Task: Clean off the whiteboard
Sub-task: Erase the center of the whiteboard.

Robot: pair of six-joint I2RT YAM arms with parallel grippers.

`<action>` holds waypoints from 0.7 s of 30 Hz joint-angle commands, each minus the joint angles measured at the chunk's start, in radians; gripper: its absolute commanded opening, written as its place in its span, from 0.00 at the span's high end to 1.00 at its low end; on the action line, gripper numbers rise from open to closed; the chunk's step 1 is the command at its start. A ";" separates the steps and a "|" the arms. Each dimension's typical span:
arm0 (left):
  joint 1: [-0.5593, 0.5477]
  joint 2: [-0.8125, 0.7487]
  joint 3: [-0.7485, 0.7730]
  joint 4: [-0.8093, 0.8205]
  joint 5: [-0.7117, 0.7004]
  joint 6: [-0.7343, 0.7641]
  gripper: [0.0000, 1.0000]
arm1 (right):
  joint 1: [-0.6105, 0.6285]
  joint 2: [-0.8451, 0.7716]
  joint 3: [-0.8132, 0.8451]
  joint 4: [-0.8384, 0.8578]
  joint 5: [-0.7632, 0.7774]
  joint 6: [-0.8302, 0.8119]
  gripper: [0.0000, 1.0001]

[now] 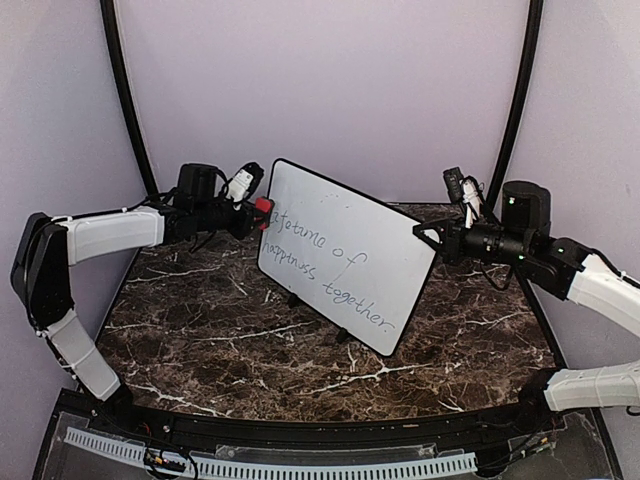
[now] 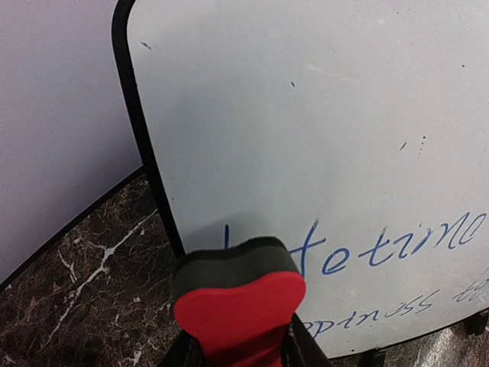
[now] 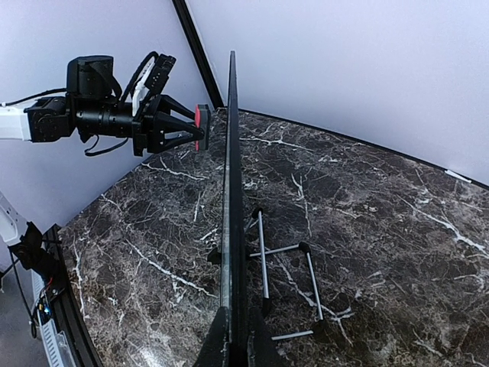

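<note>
Dark veined marble covers the table (image 1: 200, 330), with pale walls closing in on the left, right and far sides. The whiteboard (image 1: 345, 255) stands upright on a wire stand (image 3: 286, 275) at mid-table, its face turned toward the near left. Blue handwriting (image 1: 330, 262) runs across its lower half and none of it looks wiped.

Your right gripper (image 1: 428, 238) has its fingers closed on the board's right edge, bracing it. Your left gripper (image 1: 255, 212) is clamped around the eraser (image 2: 241, 306), a red block with a dark pad facing the board. It is held at the board's left edge, level with the first letter of the top line. The right wrist view shows a thin gap between pad and surface, so I judge the wiping stroke has not begun.

Next, you need to press the pad flat against the board and sweep rightward along the top line. Keep the push light and the right grip firm, because the stand looks slight and the board could tip away or slide.
</note>
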State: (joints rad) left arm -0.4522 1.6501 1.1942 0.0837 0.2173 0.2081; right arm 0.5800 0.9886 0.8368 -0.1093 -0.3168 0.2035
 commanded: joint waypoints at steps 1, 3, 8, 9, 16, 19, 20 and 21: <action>0.024 0.043 0.049 -0.048 0.079 0.062 0.70 | 0.014 0.007 0.013 -0.044 0.001 -0.046 1.00; 0.029 0.075 0.103 -0.091 0.105 0.083 0.70 | 0.013 0.010 0.013 -0.044 0.001 -0.047 1.00; 0.033 0.145 0.230 -0.202 0.106 0.125 0.70 | 0.014 0.007 0.010 -0.044 0.006 -0.048 1.00; 0.033 0.156 0.236 -0.205 0.108 0.126 0.70 | 0.014 0.005 0.008 -0.043 0.009 -0.048 1.00; 0.035 0.206 0.280 -0.265 0.133 0.110 0.70 | 0.014 0.007 0.005 -0.044 0.010 -0.052 1.00; 0.035 0.207 0.261 -0.285 0.140 0.095 0.71 | 0.014 0.009 0.007 -0.040 0.009 -0.052 1.00; 0.035 0.204 0.251 -0.282 0.136 0.094 0.71 | 0.013 0.011 0.007 -0.040 0.009 -0.052 1.00; 0.035 0.204 0.232 -0.276 0.134 0.094 0.71 | 0.013 0.014 0.006 -0.040 0.006 -0.052 1.00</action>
State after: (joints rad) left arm -0.4187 1.8454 1.4548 -0.1406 0.3355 0.3088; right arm 0.5800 0.9894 0.8375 -0.1154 -0.2977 0.2260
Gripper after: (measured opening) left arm 0.299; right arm 0.040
